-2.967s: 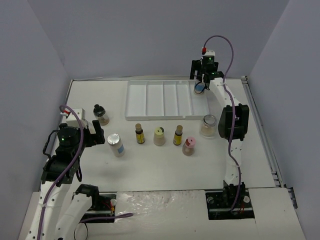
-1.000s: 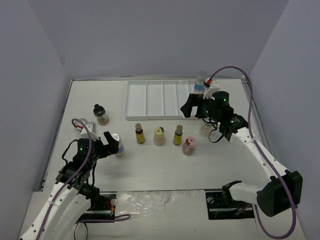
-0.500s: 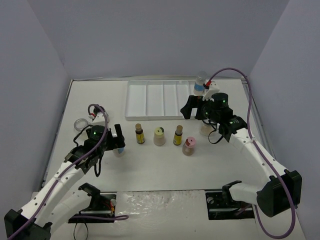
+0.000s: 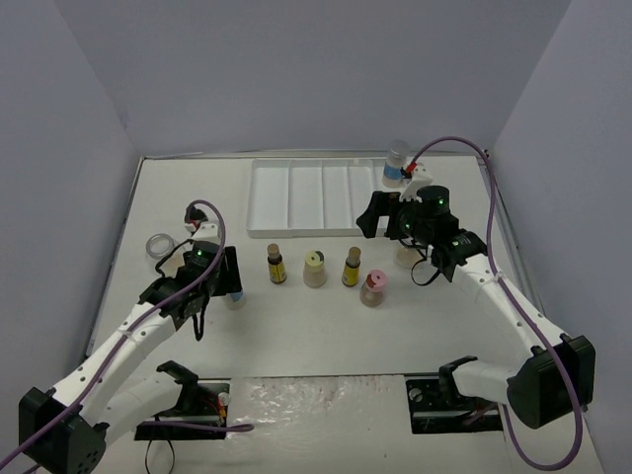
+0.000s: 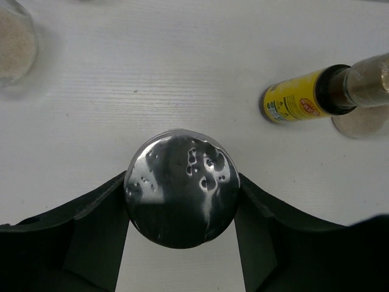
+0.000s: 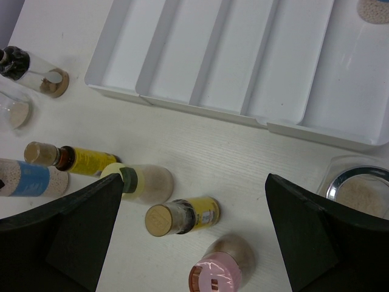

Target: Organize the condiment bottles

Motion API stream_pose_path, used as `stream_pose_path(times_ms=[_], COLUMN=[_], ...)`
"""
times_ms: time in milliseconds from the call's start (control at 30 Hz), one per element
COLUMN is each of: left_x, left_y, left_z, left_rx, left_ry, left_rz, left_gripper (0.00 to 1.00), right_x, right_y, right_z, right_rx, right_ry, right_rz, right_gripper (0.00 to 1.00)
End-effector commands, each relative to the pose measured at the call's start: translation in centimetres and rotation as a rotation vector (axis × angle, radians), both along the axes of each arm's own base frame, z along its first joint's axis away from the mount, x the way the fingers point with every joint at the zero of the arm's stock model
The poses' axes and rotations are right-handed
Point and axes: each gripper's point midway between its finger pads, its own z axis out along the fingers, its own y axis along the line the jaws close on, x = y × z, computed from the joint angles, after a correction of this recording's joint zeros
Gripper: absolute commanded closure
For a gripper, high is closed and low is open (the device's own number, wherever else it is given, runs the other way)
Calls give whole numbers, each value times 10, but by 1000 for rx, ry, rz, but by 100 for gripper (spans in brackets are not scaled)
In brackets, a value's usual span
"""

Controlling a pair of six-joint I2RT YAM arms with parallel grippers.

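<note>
My left gripper is shut on a silver-capped, blue-labelled bottle that stands on the table; both fingers press against its cap. In the top view this gripper sits left of a row of condiment bottles: an amber bottle, a yellow-capped one, a second amber one and a pink-capped one. My right gripper hangs open above that row with nothing between its fingers. Another blue-labelled bottle stands at the right end of the white tray.
A clear jar stands left of my left arm. A black-capped bottle shows in the right wrist view near the tray's left corner. A jar of tan powder sits under my right arm, just before the tray.
My left arm has swung right to the blue-labelled bottle and its fingers have closed on the cap. My right arm has drawn well back and up and stays open.
</note>
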Motion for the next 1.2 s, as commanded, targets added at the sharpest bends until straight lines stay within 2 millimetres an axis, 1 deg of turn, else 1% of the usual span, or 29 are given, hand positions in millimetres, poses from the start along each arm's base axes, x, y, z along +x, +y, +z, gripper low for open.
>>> stream_pose_path(times_ms=[0,67,167,267,333,433,500,567,600,667,733,833,900,1067,1100,1167], left_x=[15,13,6,0,-5,-3,-2,-4,-5,-5,-6,-9,-10,-15,-16,-18], left_y=[-28,-47,-79,-110,-137,-169,-192,-216,-225,-241,-257,-270,-273,-272,-271,-269], left_z=[51,62,69,74,72,70,63,67,64,61,62,63,62,54,52,48], left_rx=[-74,-94,-107,-81,-56,-50,-44,-55,-52,-54,-63,-62,-64,-81,-82,-84], left_ry=[-115,-123,-107,-117,-115,-125,-120,-138,-135,-135,-143,-144,-140,-126,-123,-111], left_rz=[-128,-214,-343,-428,-494,-549,-589,-640,-659,-690,-722,-751,-758,-753,-749,-747], left_gripper=[96,100,100,100,100,100,100,100,100,100,100,100,100,100,97,84], right_x=[0,-2,-6,-10,-13,-15,-18,-19,-20,-25,-28,-30,-31,-34,-33,-34], right_y=[4,2,-1,-4,-7,-13,-16,-20,-22,-27,-30,-32,-34,-38,-38,-36], right_z=[30,32,36,39,45,53,58,62,65,63,63,62,61,57,57,54], right_rx=[52,51,51,46,40,30,22,15,12,0,-3,-9,-14,-26,-26,-25], right_ry=[-98,-104,-118,-131,-150,-169,-180,-192,-198,-186,-185,-182,-180,-173,-174,-164], right_rz=[5,1,-3,-9,-9,-28,-37,-49,-59,-75,-84,-90,-97,-109,-109,-99], right_gripper=[0,0,0,0,0,0,0,0,0,0,0,0,0,0,0,0])
